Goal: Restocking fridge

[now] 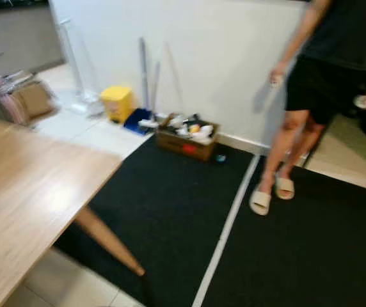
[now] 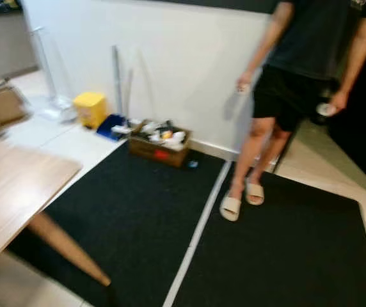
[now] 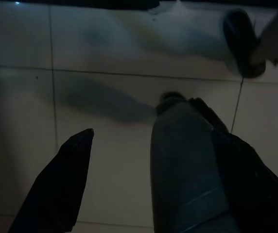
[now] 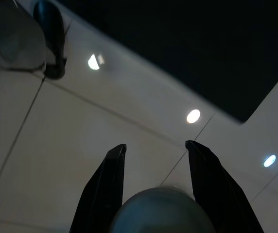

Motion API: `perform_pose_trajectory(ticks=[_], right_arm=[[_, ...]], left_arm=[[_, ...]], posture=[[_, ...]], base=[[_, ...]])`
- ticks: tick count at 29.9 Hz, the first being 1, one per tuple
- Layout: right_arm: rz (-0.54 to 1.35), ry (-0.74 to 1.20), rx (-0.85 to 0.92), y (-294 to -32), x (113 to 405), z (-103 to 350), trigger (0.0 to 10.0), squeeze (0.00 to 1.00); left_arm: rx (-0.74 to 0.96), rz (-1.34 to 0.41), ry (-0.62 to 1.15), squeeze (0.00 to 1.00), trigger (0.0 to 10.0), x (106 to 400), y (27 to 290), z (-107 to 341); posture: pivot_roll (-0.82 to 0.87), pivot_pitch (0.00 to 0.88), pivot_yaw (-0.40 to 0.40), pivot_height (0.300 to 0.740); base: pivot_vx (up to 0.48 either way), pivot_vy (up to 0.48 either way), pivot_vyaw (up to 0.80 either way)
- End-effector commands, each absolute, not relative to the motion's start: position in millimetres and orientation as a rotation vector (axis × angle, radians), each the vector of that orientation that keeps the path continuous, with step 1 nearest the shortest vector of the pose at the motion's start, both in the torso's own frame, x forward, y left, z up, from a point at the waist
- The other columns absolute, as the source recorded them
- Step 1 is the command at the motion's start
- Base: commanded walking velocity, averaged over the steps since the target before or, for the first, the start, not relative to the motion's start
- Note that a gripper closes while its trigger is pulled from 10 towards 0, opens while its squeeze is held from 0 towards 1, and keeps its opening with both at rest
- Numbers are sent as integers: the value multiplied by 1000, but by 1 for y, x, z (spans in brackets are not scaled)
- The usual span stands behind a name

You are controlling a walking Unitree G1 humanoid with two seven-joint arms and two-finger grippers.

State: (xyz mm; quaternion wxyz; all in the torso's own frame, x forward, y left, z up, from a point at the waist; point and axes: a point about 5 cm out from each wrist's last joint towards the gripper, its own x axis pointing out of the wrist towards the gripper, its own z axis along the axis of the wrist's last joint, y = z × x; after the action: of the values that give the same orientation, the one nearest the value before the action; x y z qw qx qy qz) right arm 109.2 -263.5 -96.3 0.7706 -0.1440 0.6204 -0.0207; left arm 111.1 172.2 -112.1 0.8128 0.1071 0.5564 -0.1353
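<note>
Grey and dim, a leg of my own base shows beyond the open, empty fingers of my left gripper (image 3: 148, 179), which hangs low over the pale floor tiles (image 3: 105, 48). Its long axis runs along my fingers, narrow caster end pointing outward on the floor. My right gripper (image 4: 161, 187) is open and empty above a rounded grey part of my base, details too dark.

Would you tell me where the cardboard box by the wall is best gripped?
Probably grip its short end walls, coming from the black mat side: the cardboard box sits open-topped, full of items, its back near the wall.
</note>
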Motion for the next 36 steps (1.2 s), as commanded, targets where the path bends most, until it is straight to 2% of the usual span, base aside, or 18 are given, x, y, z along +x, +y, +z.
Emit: perform_pose_trajectory(ticks=[1, 15, 28, 36], right_arm=[[-58, 1339, -321, -267, 111, -95, 10000, 0], [-22, 1336, -349, -266, 112, -95, 10000, 0], [-40, 1327, -326, -266, 113, -95, 10000, 0], [-35, 1320, -314, -264, 114, -95, 10000, 0]], left_arm=[[216, -289, 1208, 0, 10000, 106, 171, -114], [202, -286, 1203, 0, 10000, 107, 173, -113], [204, -297, 1192, 0, 10000, 110, 170, -112], [192, -300, 1186, 0, 10000, 112, 169, -112]], posture=[[-83, 0, -22, 740], [-79, 0, -19, 740], [-78, 0, -20, 740], [-81, 0, -19, 740]], base=[[0, 0, -756], [0, 0, -54], [0, 0, -716], [0, 0, 0]])
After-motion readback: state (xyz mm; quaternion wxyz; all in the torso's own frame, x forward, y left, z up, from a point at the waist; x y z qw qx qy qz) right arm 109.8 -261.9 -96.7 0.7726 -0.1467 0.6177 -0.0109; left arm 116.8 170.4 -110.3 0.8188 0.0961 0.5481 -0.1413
